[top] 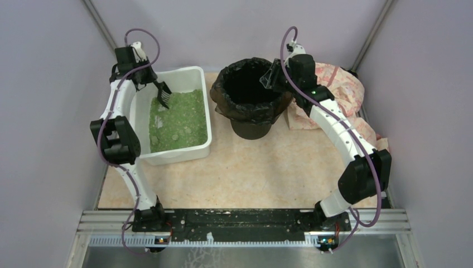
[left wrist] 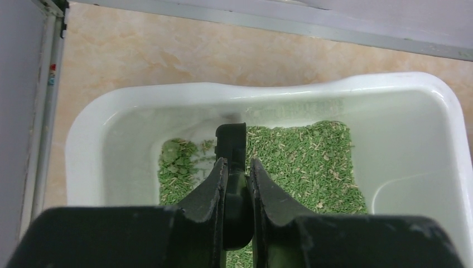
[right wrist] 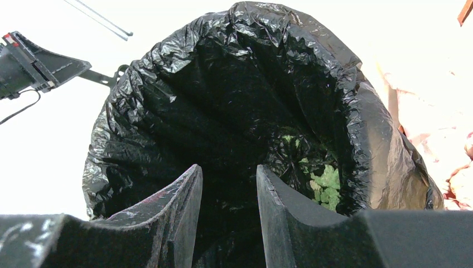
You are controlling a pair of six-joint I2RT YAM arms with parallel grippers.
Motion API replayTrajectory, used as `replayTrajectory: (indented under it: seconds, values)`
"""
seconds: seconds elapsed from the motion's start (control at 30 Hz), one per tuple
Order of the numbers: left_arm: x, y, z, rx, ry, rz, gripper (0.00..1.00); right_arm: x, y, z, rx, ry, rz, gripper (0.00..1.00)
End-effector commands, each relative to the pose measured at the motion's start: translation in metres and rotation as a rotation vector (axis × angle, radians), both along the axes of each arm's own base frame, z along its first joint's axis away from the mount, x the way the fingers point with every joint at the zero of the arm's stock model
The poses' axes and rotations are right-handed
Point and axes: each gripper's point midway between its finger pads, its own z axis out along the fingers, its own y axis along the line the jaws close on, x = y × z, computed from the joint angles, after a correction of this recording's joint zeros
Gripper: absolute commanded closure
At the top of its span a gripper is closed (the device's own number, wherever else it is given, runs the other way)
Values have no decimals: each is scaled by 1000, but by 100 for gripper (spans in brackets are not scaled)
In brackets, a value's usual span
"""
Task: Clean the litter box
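Litter box (top: 202, 73) work centres on the left gripper (top: 149, 82), whose two fingers (left wrist: 209, 190) are clamped on the black handle of a scoop (left wrist: 231, 140). From the left wrist view the handle runs forward between the pads and dips toward the far end of the tub. In the top view the scoop's dark tines (top: 162, 96) sit at the back edge of the green litter (top: 179, 120), close to the tub's far wall. The litter fills the middle and right of the tub floor, with bare white plastic showing at the left corner and along the right side in the wrist view. The tub itself is white, rectangular with rounded corners, and stands on the left half of the beige table (top: 251, 167), just beside the left arm.

The right gripper (right wrist: 228, 174) hangs at the right rim of the round bin (top: 224, 106), its fingers parted with nothing between them. Its camera looks into the black bag (right wrist: 223, 84), where some green clumps (right wrist: 327, 184) lie low inside. The bin stands right of the tub, apart from it. Behind and right of the bin lies a crumpled pink patterned cloth (top: 346, 84).
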Motion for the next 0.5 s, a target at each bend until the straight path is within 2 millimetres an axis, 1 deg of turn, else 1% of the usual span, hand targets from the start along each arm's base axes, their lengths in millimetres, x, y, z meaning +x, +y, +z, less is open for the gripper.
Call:
replayTrajectory:
  seconds: [0.0,0.13,0.33,0.47]
  values:
    - [-8,-21,-25,-138,76,-55,100,-1,-4,31,43,-85,-11,58]
    - [-13,-15,-34,-175,93,-54,100,-3,-3,29,55,-80,-14,58]
    - [-28,-8,-62,-250,150,-49,100,-3,-3,29,69,-78,-18,58]
    - [-37,-2,-73,-312,170,-43,100,-3,-3,32,75,-83,-23,58]
